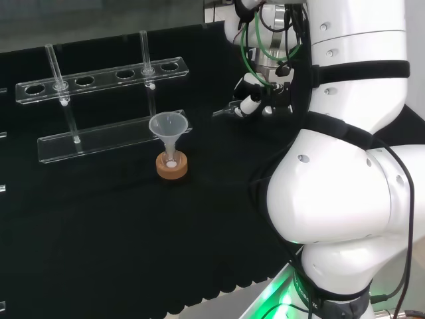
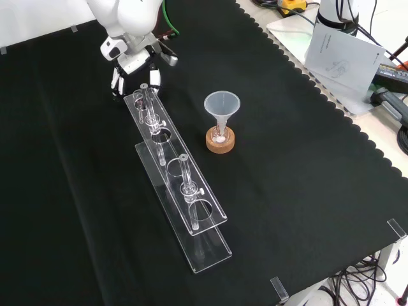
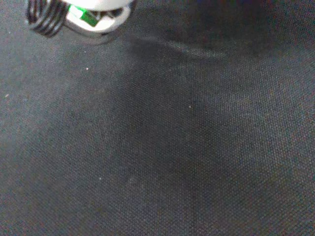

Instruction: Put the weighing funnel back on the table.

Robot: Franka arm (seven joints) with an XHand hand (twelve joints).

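Observation:
In the head view my hand [image 1: 255, 100] hovers low over the black cloth, right of the rack's far end. Its fingers are curled on a small clear piece, the weighing funnel [image 1: 224, 111], which sticks out to the left of the fingers, just above the cloth. From the front, the hand [image 2: 131, 60] sits at the top left, right behind the rack's far end, fingers pointing down at the cloth. The wrist view has a blurred part of the hand [image 3: 83, 14] over bare cloth, with a faint clear streak beside it.
A clear test tube rack [image 1: 99, 80] [image 2: 178, 191] with two posts stands next to the hand. The big funnel [image 1: 169, 126] [image 2: 221, 105] sits in a small flask on a cork ring [image 1: 172, 166] [image 2: 220, 141]. The arm's white links [image 1: 352, 166] stand at the right.

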